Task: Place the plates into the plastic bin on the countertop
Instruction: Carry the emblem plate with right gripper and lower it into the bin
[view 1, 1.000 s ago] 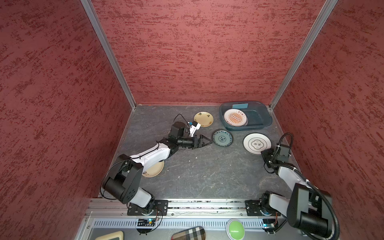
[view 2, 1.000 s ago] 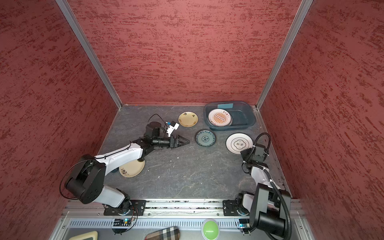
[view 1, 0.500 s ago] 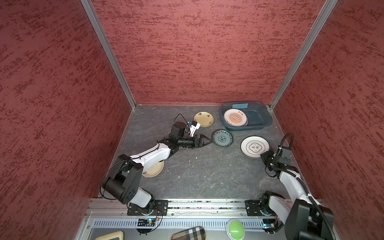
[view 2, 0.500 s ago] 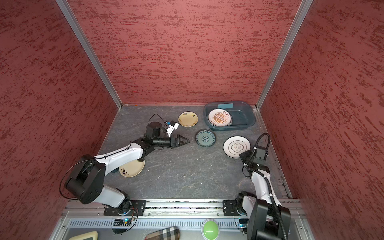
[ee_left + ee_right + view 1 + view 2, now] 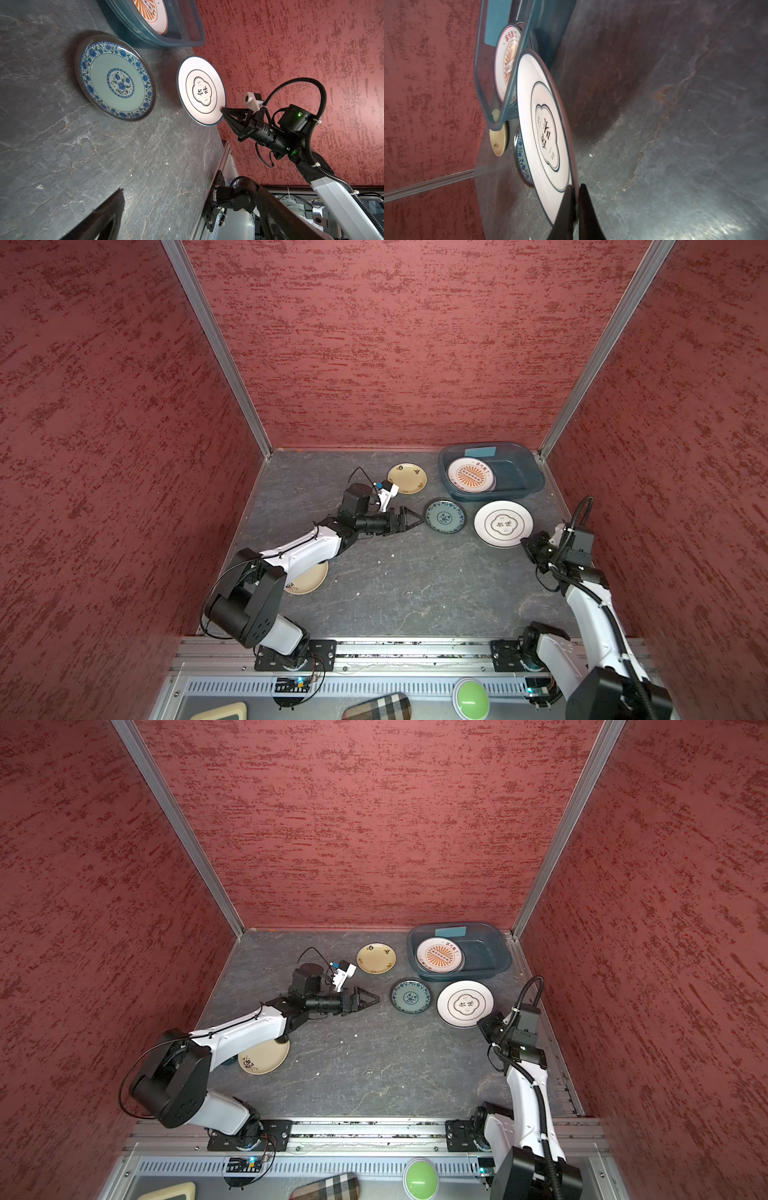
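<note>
My right gripper is shut on the near rim of a white plate with a black quatrefoil. In the right wrist view the gripper pinches that rim, and the plate is tilted off the countertop. The plastic bin stands at the back right and holds a sunburst plate. A teal patterned plate lies just ahead of my open left gripper, apart from it. One cream plate lies by the bin. Another cream plate is half hidden under my left arm.
Red textured walls close in the back and both sides, and the right wall is close to my right arm. A metal rail runs along the front edge. Bare countertop lies between the two arms.
My right gripper has carried the white quatrefoil plate a little leftward and toward the bin, with the right arm reaching further in. The left arm has stayed still.
</note>
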Available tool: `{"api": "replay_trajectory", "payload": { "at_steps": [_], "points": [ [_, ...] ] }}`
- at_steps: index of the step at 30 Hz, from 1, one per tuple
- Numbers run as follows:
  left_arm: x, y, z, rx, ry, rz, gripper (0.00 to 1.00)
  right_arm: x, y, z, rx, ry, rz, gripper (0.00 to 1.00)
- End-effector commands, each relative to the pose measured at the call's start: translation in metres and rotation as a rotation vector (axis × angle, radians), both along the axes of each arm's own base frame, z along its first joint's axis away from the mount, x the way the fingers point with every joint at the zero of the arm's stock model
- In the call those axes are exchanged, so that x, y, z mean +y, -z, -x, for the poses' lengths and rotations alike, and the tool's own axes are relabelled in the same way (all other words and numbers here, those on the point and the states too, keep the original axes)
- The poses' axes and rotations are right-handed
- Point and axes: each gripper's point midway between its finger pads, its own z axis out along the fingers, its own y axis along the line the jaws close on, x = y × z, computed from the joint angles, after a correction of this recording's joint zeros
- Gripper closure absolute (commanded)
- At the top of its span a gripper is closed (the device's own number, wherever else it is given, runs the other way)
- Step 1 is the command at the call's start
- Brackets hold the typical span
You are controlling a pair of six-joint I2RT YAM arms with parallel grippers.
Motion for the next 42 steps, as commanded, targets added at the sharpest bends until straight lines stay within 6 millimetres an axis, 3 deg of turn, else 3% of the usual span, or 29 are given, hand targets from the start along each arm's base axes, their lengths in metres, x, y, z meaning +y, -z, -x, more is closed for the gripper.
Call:
{"api": "replay_trajectory", "payload": {
  "at_steps": [1,9,18,25,32,42],
  "points": [
    [-0.003,-0.011,-0.007,-0.031,-0.027,0.024,0.0,0.016,-0.041,-0.008,-0.111,-0.095,-0.033,1.0],
    [0.004,-0.027,-0.01,-0.078,-0.089,0.035,0.01,0.026,-0.092,-0.02,-0.232,-0.148,-0.077,1.0],
    [0.005,-0.03,-0.011,-0.123,-0.116,0.006,0.01,0.01,-0.121,-0.067,-0.32,-0.124,-0.062,1.0],
    [0.014,-0.034,-0.012,-0.224,-0.22,-0.088,0.01,0.001,-0.114,-0.119,-0.297,-0.117,-0.001,1.0],
    [0.024,-0.039,-0.012,-0.255,-0.274,-0.093,0.01,0.01,-0.1,-0.166,-0.26,-0.152,0.021,1.0],
    [0.029,-0.042,-0.01,-0.248,-0.294,-0.091,0.01,0.015,-0.062,-0.23,-0.18,-0.16,0.05,1.0]
  ]
}}
